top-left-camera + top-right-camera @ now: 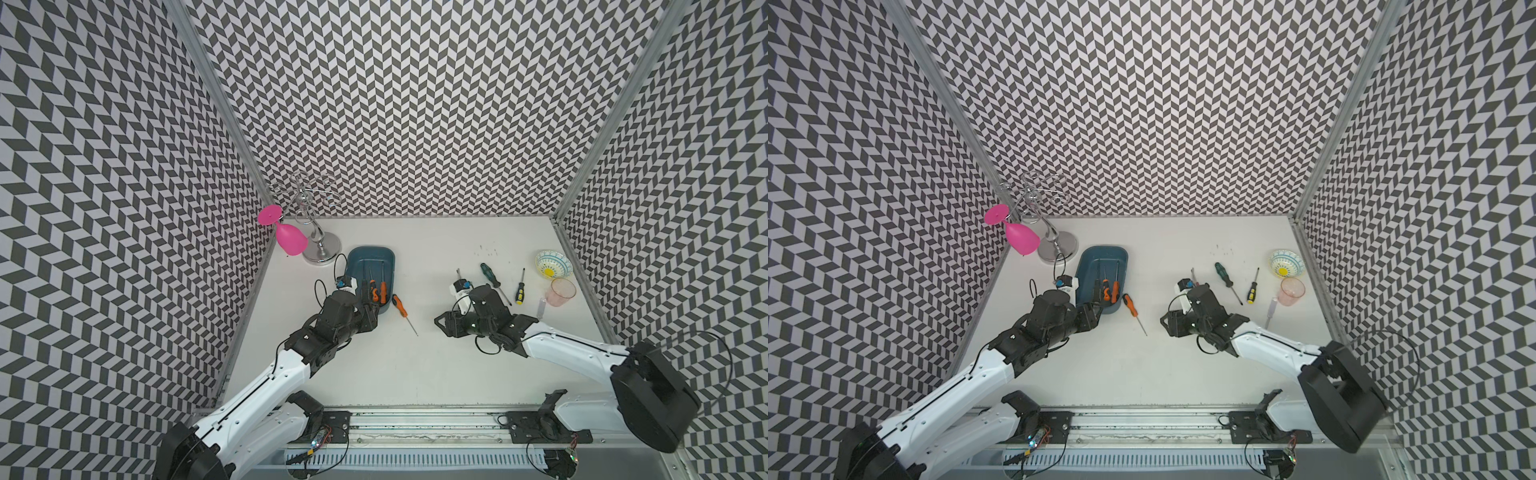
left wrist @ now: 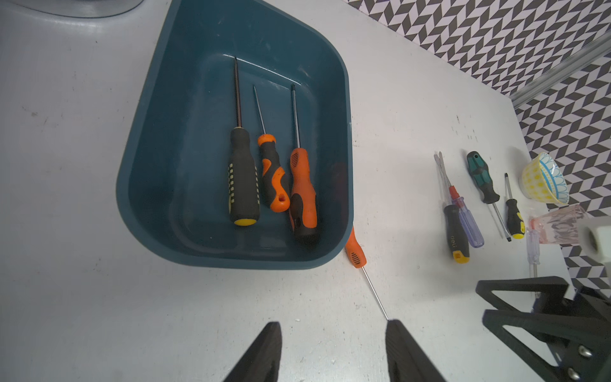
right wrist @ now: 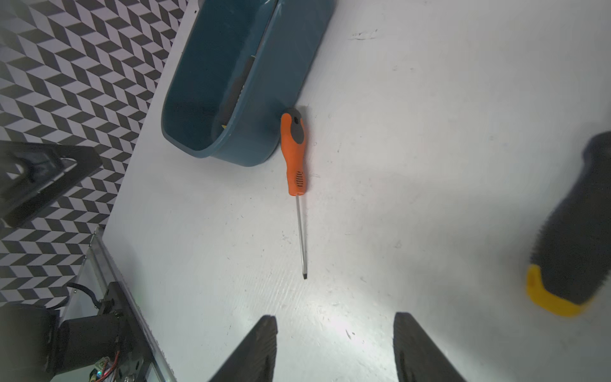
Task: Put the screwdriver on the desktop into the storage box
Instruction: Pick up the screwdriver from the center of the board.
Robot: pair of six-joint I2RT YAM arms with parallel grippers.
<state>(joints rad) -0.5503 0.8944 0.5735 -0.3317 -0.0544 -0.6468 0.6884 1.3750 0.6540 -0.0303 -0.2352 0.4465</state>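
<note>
The orange screwdriver (image 1: pixel 398 302), handle against the storage box (image 1: pixel 358 266) and shaft toward 5 o'clock, lies just 3 o'clock of the parted, empty left fingers (image 2: pixel 267 350), while the right fingers (image 3: pixel 261 347), likewise parted and empty, are farther off.

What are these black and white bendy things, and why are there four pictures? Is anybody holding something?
Those are two robot arms, the left arm and the right arm, fixed at the near edge of a white table. Two pictures come from a camera high above, looking down. The other two come from little cameras on the arms' wrists, so you see each claw's tips: the left claw and the right claw. Both are open and hold nothing. On the table sits a blue storage box with three screwdrivers inside. An orange screwdriver lies right beside it, and more tools, like a green-handled screwdriver, lie near a patterned bowl and a pink cup. A pink glass hangs from a metal rack.
</note>
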